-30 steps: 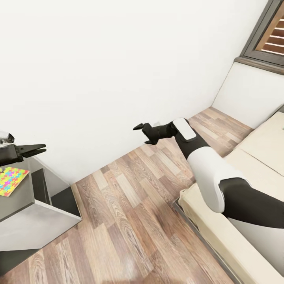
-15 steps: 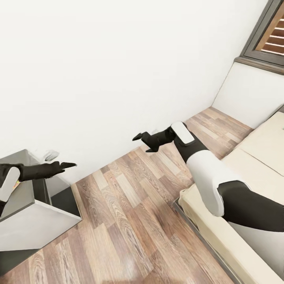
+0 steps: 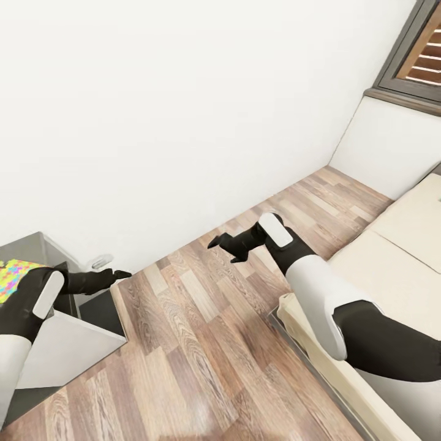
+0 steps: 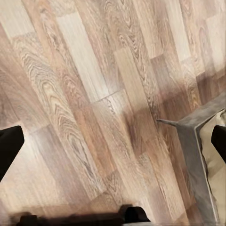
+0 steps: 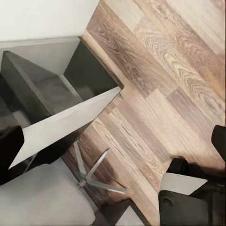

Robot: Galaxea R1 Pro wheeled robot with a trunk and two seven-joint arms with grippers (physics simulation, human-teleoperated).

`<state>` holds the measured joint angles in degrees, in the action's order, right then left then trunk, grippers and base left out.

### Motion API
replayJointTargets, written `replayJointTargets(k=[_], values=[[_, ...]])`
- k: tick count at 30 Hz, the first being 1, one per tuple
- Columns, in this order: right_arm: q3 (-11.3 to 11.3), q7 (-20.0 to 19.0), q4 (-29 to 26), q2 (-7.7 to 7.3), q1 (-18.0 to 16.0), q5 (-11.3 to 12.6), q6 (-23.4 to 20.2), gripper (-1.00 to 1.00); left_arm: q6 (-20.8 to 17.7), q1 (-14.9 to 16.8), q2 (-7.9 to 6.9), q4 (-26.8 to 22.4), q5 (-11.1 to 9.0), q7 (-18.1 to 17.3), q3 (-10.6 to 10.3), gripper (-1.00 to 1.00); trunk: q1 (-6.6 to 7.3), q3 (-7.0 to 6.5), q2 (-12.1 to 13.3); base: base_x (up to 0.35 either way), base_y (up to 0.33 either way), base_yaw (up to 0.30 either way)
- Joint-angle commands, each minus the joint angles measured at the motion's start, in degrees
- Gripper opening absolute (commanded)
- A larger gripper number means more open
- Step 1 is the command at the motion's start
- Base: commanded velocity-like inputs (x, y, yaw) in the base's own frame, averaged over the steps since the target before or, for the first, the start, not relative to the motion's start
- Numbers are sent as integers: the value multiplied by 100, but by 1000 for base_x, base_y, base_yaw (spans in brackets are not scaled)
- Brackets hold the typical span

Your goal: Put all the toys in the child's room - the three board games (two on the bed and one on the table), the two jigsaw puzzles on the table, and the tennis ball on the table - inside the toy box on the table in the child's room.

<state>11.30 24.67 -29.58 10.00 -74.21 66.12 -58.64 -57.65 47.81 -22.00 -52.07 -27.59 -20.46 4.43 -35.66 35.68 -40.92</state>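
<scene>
One jigsaw puzzle (image 3: 13,274), a bright multicoloured flat, lies on the table (image 3: 67,343) at the head view's left edge, partly hidden by my left forearm. My left gripper (image 3: 116,275) reaches past the table's end over the wood floor; its wrist view shows the left gripper (image 4: 113,143) open and empty, with the bed's corner (image 4: 207,141) beyond it. My right gripper (image 3: 222,244) hangs open and empty over the floor beside the bed (image 3: 398,257). In its own wrist view the right gripper (image 5: 113,143) looks toward the table's end (image 5: 61,117). The toy box, board games and tennis ball are out of view.
A white wall (image 3: 184,110) runs behind the floor strip between table and bed. A window (image 3: 416,55) sits at the far right corner. A chair's star base (image 5: 94,174) and grey seat (image 5: 42,197) stand by the table's end.
My left arm has swung down and to the right, off the table top and out over the floor. The right arm has dropped slightly toward the floor.
</scene>
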Motion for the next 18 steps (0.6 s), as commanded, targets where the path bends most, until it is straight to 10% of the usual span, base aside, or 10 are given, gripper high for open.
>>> replayJointTargets(k=[1, 6, 18], values=[[56, 67, -4, 0, 12, 49, 4, 100, -8, 1, 38, 13, 54, -26, -40, 100, -1, 5, -6, 0, 0, 0], [219, 94, -11, 0, 315, -36, 36, 100, 49, -140, 207, 82, 65, 246, -385, 100, -1, 5, -6, 0, 0, 0], [260, 110, -1216, 0, 1525, -436, 70, 100, 46, -392, 353, 194, 49, 516, -479, 100, 197, -156, 355, 0, 0, 0]])
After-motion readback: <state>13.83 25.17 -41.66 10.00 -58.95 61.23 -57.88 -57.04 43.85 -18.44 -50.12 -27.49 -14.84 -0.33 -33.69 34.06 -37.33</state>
